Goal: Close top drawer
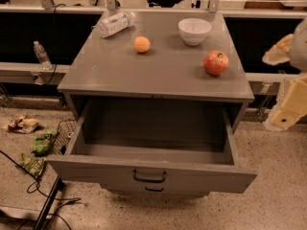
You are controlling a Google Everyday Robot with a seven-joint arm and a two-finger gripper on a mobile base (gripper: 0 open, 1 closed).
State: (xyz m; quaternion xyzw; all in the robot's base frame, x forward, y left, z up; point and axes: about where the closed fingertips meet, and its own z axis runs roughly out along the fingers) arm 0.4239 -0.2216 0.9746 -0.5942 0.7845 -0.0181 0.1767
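The grey cabinet [158, 75] fills the middle of the view. Its top drawer [96, 169] stands pulled far out from under the cabinet's front edge. The cream gripper [286, 110] hangs beyond the cabinet's right edge, well apart from the drawer; it is wide open. On the top, a plastic bottle [113, 24] lies at the back left corner, a white bowl [194, 30] sits near the back edge, a red apple [216, 63] near the right edge, and an orange [142, 44] left of centre. A dark loop handle [149, 177] sits mid-front on the drawer.

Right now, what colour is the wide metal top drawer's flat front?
Plain grey top drawer front, camera view; gripper at right edge.
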